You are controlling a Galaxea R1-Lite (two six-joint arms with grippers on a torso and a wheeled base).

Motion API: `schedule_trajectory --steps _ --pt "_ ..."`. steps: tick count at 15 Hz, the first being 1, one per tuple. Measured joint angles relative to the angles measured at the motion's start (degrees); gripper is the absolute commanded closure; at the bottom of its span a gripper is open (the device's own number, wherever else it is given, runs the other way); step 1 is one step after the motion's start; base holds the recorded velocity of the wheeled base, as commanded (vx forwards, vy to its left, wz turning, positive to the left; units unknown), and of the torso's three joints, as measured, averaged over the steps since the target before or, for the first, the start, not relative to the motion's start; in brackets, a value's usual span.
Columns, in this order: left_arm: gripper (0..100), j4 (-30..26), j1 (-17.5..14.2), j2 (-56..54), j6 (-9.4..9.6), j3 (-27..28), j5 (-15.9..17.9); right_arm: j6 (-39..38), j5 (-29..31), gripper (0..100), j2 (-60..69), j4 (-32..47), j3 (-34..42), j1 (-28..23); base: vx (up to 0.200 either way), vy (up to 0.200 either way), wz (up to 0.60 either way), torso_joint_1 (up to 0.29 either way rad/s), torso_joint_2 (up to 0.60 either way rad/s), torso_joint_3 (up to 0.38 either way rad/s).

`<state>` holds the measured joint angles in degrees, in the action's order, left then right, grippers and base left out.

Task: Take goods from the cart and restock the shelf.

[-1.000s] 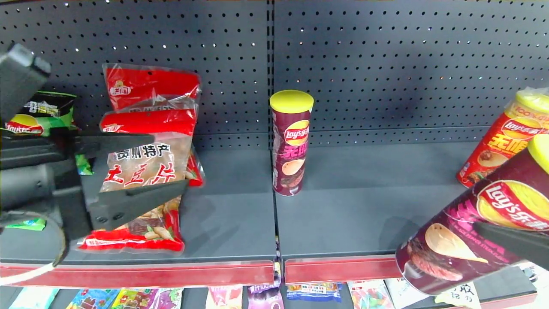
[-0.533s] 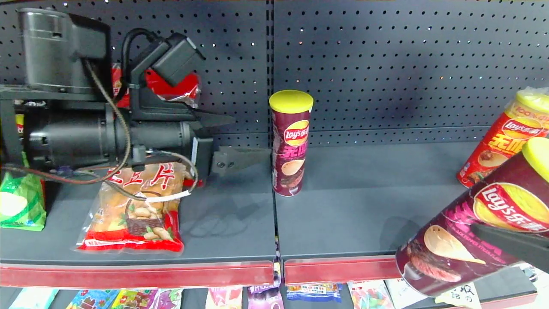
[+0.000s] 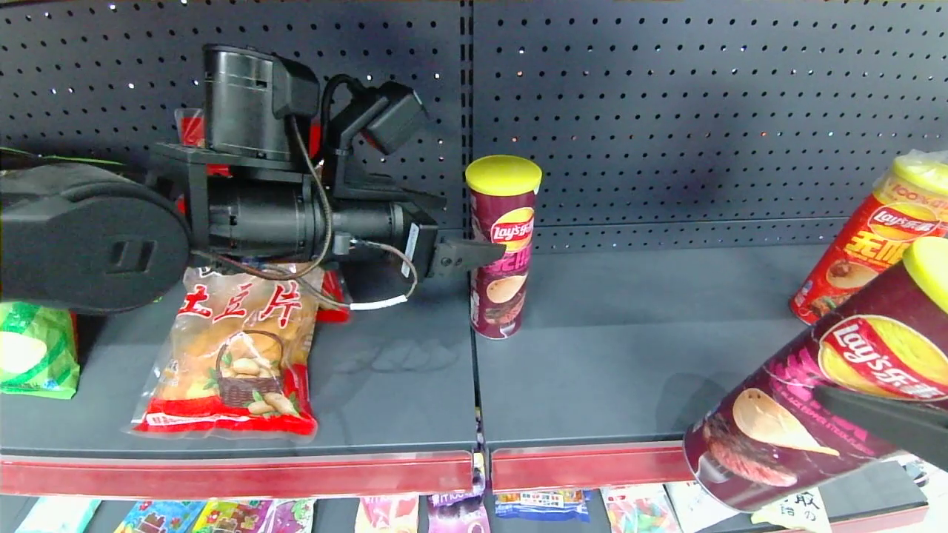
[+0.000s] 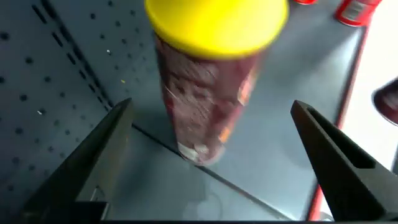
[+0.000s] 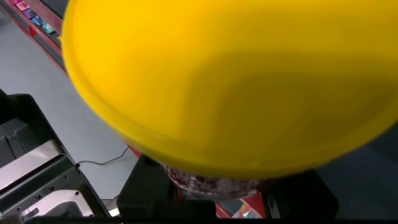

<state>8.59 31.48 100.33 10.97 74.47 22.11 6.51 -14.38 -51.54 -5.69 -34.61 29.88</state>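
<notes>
A purple chips can [image 3: 502, 244] with a yellow lid stands upright in the middle of the grey shelf [image 3: 629, 370]. My left gripper [image 3: 485, 253] has come in from the left at mid-height of this can. It is open, and in the left wrist view its fingers [image 4: 106, 149] stand wide on either side of the can [image 4: 208, 81]. At the lower right, in front of the shelf edge, my right gripper [image 3: 852, 385] is shut on a second purple chips can [image 3: 770, 422], held tilted. That can's yellow lid [image 5: 230, 81] looms close in the right wrist view.
A clear-and-red bag of potato chips [image 3: 237, 348] lies at the shelf's left, with a green bag [image 3: 37, 355] beyond it. An orange-red chips can [image 3: 866, 237] leans at the far right. The pegboard [image 3: 666, 111] closes the back; a red rail [image 3: 237, 474] edges the front.
My left arm has swung right from the chip bags to the upright can, and its fingers now flank it. The right arm and its can have stayed put.
</notes>
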Motion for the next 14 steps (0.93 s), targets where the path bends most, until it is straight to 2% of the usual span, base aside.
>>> schedule_trajectory --steps 7,11,12,14 --pt "0 0.0 2.2 6.9 -0.63 8.0 -2.5 -0.2 0.0 100 0.1 0.0 0.1 0.0 0.0 0.0 0.0 0.0 0.0 0.0" --pt "0 0.6 2.6 9.9 -0.61 9.3 -3.0 -0.2 0.0 100 0.1 0.0 0.1 0.0 0.0 0.0 0.0 0.0 0.0 0.0" --pt "100 3.3 2.6 10.8 -0.6 9.5 -3.7 -0.2 0.0 100 0.1 0.0 0.1 0.0 0.0 0.0 0.0 0.0 0.0 0.0" --pt "100 8.4 2.7 12.7 -0.72 9.6 -5.4 -0.3 0.0 100 0.0 0.0 0.1 -0.1 0.0 0.0 0.0 0.0 0.0 0.0"
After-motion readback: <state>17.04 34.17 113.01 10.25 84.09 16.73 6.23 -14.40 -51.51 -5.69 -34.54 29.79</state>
